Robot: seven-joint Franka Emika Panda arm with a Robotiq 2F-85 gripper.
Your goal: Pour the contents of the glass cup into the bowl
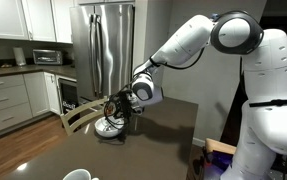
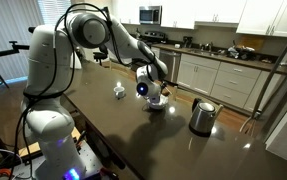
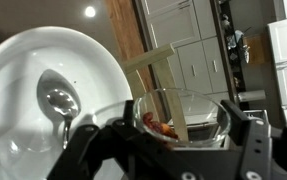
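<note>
Wrist view, L to R: bowl [image 3: 23, 80] round, shallow, glossy white; shiny metal spoon [image 3: 58, 100] lying inside. Glass cup [image 3: 188, 112] clear, smooth, thin-walled, just R of bowl; contents [image 3: 161, 127] reddish-brown bits inside. Gripper [image 3: 168, 145] matte black, clamped on glass cup. In an exterior view: white opaque mug [image 2: 120, 91], silver rounded kettle [image 2: 202, 117] w/ metallic sheen, both on dark glossy table [image 2: 133, 140].

A home kitchen: stainless fridge [image 1: 105, 40], white cabinets [image 1: 13, 18], a microwave above the stove and a dark table [image 1: 168, 125].

White rounded arm [image 1: 188, 42] segments (dark joint seams) end in a black pincer [image 3: 168, 145].
</note>
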